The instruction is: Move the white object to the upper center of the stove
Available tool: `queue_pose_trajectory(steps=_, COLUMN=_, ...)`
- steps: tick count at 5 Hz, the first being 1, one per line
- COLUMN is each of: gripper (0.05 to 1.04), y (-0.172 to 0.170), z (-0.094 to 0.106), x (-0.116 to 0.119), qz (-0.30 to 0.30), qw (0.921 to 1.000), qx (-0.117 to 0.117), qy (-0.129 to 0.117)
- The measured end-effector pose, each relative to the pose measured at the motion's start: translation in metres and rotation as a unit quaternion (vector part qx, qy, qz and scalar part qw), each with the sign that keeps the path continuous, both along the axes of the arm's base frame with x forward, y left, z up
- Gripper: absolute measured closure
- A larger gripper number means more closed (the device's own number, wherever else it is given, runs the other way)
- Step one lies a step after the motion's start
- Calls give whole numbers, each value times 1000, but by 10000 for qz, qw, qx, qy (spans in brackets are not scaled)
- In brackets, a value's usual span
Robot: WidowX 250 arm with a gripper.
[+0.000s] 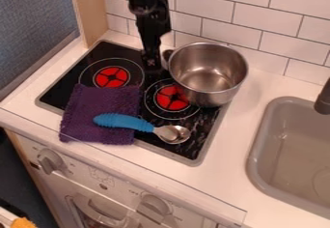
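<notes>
Beside the gripper (pixel 152 66) sits the metal pot (pixel 207 77).

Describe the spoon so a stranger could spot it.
Find the black stovetop beside the sink. Toward its front, the spoon lies, thick handle partly over a purple cloth. Its bright blue handle sets it apart from the metal pot.

Close view, slanting down on stove (pixel 93 54), facing tiled wall (pixel 254 20)
</notes>
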State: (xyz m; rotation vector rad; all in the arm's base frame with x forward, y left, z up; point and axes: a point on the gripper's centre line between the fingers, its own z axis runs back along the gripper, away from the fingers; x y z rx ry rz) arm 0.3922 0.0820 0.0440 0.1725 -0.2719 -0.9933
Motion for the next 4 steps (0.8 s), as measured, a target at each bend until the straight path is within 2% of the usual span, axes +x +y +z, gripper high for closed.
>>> queue_pose_trajectory(steps=2, gripper=83, y=-4, z=50, x=-12, qz=8, qw=9991, qx=-180, qy=-380)
queue_pose_trajectory(steps=3, gripper=83, y=0, z=80, x=-22, qz=122, qw=9972, qx=-295, qy=-672)
queue_pose_trajectory(steps=4, gripper=83, y=3, z=99, x=-32, qz=220, qw=9945, qx=-514, qy=-889)
